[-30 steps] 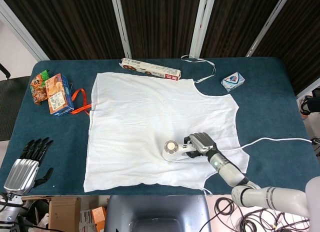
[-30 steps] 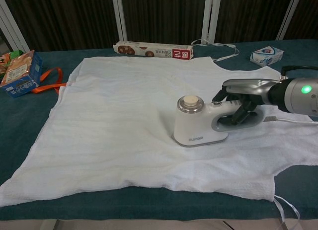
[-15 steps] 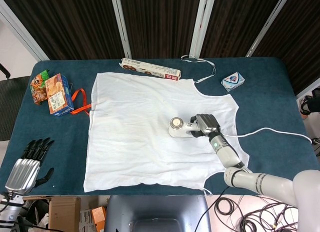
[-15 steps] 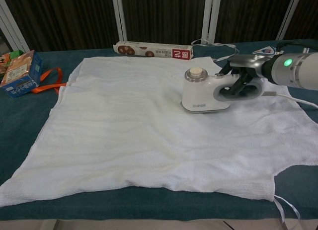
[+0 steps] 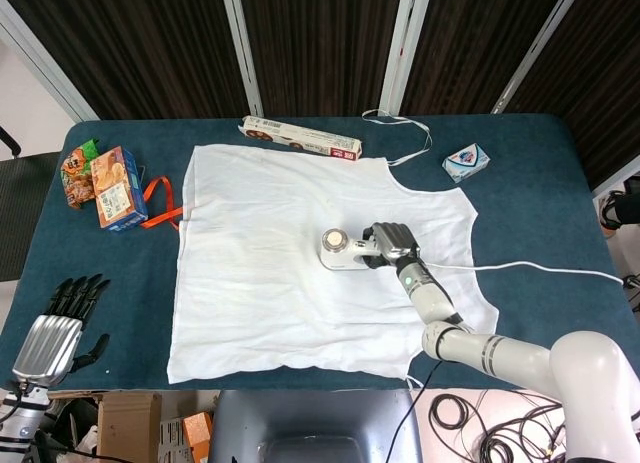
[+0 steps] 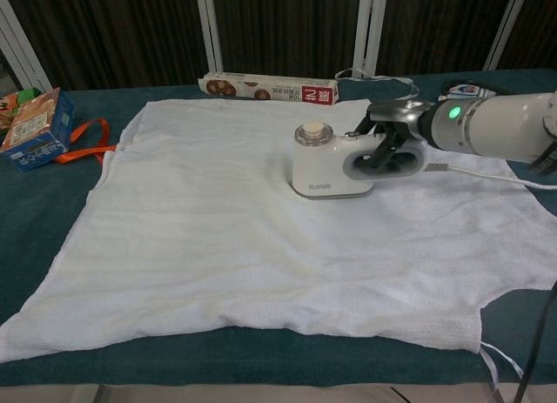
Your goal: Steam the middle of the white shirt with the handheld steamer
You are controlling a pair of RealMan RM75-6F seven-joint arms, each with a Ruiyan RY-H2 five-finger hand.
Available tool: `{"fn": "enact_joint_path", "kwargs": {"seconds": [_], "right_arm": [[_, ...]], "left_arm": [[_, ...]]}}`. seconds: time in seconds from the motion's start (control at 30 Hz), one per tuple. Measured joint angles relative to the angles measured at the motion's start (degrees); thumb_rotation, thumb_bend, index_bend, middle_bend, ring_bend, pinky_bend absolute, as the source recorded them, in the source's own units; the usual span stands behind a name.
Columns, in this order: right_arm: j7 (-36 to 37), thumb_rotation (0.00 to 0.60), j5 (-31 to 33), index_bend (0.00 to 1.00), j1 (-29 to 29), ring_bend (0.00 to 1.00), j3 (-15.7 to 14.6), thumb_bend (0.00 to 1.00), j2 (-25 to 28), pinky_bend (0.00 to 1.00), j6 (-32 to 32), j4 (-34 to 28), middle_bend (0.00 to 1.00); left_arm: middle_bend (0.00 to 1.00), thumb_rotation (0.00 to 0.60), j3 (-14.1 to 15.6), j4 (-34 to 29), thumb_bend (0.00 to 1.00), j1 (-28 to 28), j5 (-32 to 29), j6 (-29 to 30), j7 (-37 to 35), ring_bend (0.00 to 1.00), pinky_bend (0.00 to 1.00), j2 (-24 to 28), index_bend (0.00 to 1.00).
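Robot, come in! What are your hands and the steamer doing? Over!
Right hand grips steamer, flat on mid shirt. Left hand open, off the table. Path clear; cord trails right.

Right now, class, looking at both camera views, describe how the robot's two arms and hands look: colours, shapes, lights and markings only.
The left hand has a ribbed silver metal back and black fingers. The right hand has a grey-silver back and dark fingers. Its forearm is a smooth white cylinder carrying a glowing green light, with silver-grey ringed joints further up the arm.
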Motion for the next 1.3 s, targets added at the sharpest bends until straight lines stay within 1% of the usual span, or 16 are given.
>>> {"fn": "enact_joint_path", "kwargs": {"seconds": [0.07,0.27,0.5,0.7,0.83,0.97,1.13,1.3], "right_arm": [[0.12,0.6,-0.69,1.0,-0.25,1.0,-0.19,0.73,0.51,1.0,0.1,-1.48,1.0],[0.42,0.6,-4.49,1.0,-1.6,1.0,-1.6,0.73,3.29,1.0,0.9,-8.8,1.0],[-0.19,0.6,-9.36,1.0,-2.7,1.0,-4.43,0.73,5.87,1.0,1.87,-17.68,1.0],[-1.35,0.6,-12.15,1.0,-3.04,1.0,-6.71,0.73,6.19,1.0,2.84,-21.48,1.0],[-1.84,0.6,-13.18,1.0,-3.33,1.0,-7.41,0.73,5.94,1.0,4.19,-21.84,1.0],[-1.82,0.6,-13.22,1.0,-3.52,1.0,-7.01,0.73,5.44,1.0,5.64,-20.25,1.0],[-2.14,0.6,-11.98,1.0,-3.41,1.0,-5.98,0.73,4.65,1.0,6.89,-16.31,1.0],[-1.79,0.6,-8.69,1.0,-3.23,1.0,-4.58,0.73,3.95,1.0,6.57,-10.98,1.0]], "left_arm": [[0.05,0.6,0.05,-0.03,0.38,0.0,0.13,0.05,-0.01,0.01,0.0,0.01,0.0],[0.05,0.6,0.21,-0.13,0.38,-0.03,0.41,0.08,0.3,0.01,0.0,-0.16,0.0],[0.05,0.6,0.25,-0.29,0.38,-0.09,0.67,0.26,0.48,0.01,0.0,-0.22,0.0],[0.05,0.6,0.17,-0.39,0.38,0.05,0.55,0.56,0.18,0.01,0.0,0.01,0.0],[0.05,0.6,0.29,-0.42,0.38,0.12,0.81,0.77,0.05,0.01,0.0,0.1,0.0],[0.05,0.6,0.34,-0.44,0.38,0.18,0.91,0.9,0.03,0.01,0.0,0.12,0.0],[0.05,0.6,0.34,-0.45,0.38,0.15,0.94,0.86,0.1,0.01,0.0,0.09,0.0],[0.05,0.6,0.38,-0.44,0.38,0.14,0.95,0.82,0.05,0.01,0.0,0.1,0.0]]}}
